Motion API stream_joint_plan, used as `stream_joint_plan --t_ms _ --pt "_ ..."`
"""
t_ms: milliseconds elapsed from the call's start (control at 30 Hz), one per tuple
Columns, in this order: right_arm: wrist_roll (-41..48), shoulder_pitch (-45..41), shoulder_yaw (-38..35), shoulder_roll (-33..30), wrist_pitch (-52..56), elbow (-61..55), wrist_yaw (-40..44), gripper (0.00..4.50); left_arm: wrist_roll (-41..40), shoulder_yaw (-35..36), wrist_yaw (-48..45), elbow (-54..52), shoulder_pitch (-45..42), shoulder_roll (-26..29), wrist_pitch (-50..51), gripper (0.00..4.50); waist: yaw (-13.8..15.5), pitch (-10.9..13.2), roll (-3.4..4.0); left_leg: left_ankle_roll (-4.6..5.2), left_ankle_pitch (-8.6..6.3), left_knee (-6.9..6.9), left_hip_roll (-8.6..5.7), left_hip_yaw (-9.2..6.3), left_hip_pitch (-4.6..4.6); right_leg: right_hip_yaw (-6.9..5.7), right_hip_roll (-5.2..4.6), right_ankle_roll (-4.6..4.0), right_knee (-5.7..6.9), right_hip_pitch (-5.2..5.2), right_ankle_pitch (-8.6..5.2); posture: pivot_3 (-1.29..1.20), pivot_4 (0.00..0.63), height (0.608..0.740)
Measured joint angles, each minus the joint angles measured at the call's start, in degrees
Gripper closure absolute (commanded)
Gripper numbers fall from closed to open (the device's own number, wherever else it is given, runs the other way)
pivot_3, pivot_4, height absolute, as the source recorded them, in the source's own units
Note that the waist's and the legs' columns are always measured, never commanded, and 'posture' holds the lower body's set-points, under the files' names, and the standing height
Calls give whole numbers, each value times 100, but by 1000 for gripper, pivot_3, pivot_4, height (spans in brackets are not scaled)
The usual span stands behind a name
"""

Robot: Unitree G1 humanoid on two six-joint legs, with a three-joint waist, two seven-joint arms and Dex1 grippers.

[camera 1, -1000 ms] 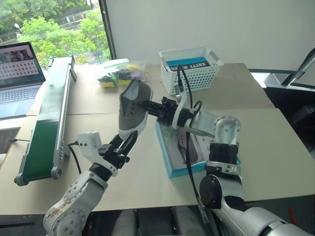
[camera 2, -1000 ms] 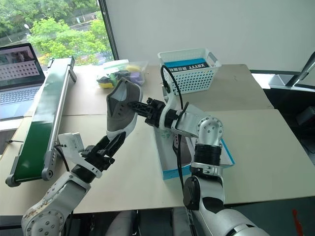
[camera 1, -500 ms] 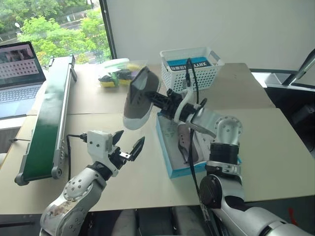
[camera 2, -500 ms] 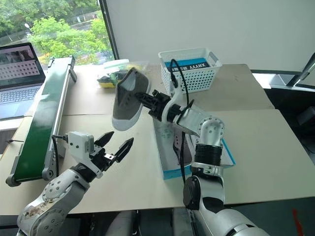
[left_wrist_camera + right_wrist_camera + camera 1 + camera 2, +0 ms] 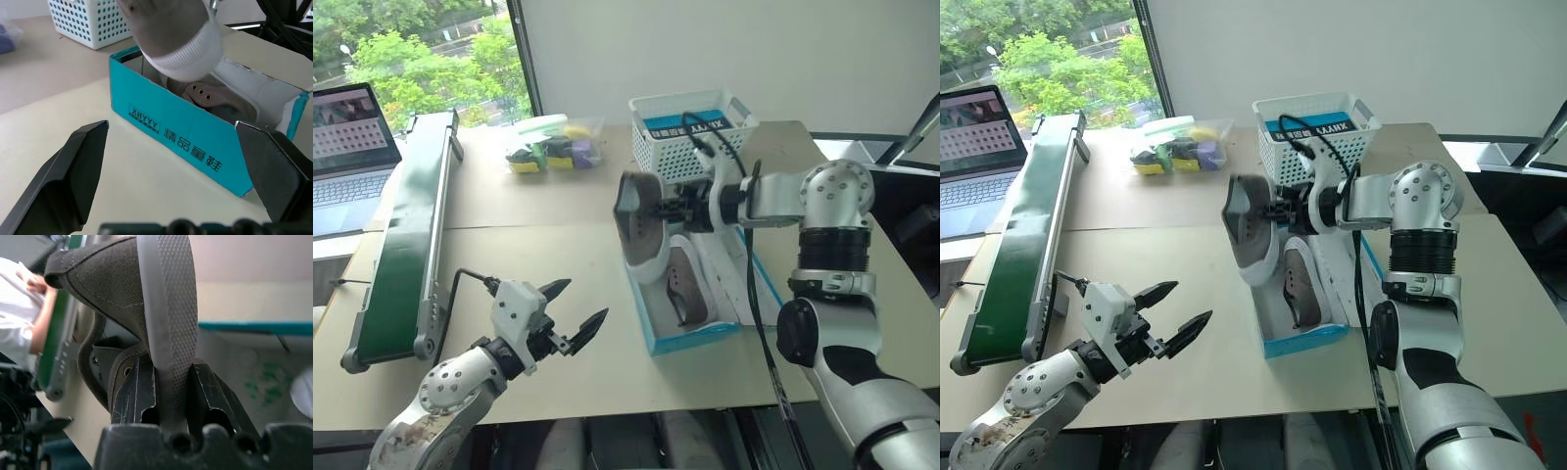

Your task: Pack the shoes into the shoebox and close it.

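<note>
Pale beige surface (image 5: 558,294) made of abutting panels, seams running across at mid-depth and front to back on the far half. At 10 o'clock, a green conveyor (image 5: 406,230) with grey metal rails lies lengthwise; beyond it at 9 o'clock, an open laptop (image 5: 347,157) with a lit screen. At 12 o'clock, a white lattice basket (image 5: 690,132); at 11 o'clock, a clear bag (image 5: 548,145) of coloured items. Plain white wall (image 5: 734,49) behind; a dark-framed window (image 5: 421,59) at upper left admits daylight and shows green trees. Dark floor (image 5: 911,215) at 3 o'clock.
</note>
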Motion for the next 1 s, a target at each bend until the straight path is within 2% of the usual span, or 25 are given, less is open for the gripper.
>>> stream_joint_plan --t_ms 100,333,600,667,933,1000 --pt "-294 162 430 -264 54 -45 144 4097 211 -7 -234 98 10 52 -191 63 14 0 0 1 0 0 0 1 0 -1 -2 2 -7 5 -1 0 150 737" --pt "-871 871 1016 -260 56 -328 413 4097 541 -102 -535 261 19 91 -387 63 18 1 1 1 -1 0 0 1 -9 0 -1 4 -3 -5 -1 0 150 737" --pt "-1416 1071 1384 46 -21 -674 615 4097 755 -147 -561 270 6 -35 -389 63 10 -3 -4 1 -1 0 1 0 6 -1 0 4 1 8 -1 0 150 737" --pt "-1553 1069 1422 77 -71 -673 687 3150 785 -153 -566 273 3 -53 -389 0 1 -3 -5 1 0 1 1 2 10 1 -1 4 2 9 0 0 150 737" --pt "-1878 759 1172 271 -231 -618 841 560 912 -187 -620 312 -4 -88 -390 0 8 -2 -3 1 0 1 2 2 11 1 1 3 7 6 0 0 150 737" --pt "-1871 636 976 284 -235 -636 907 560 944 -192 -652 377 -4 -95 -392 0 14 -1 -2 1 0 1 2 1 6 1 1 3 7 2 0 0 150 737"
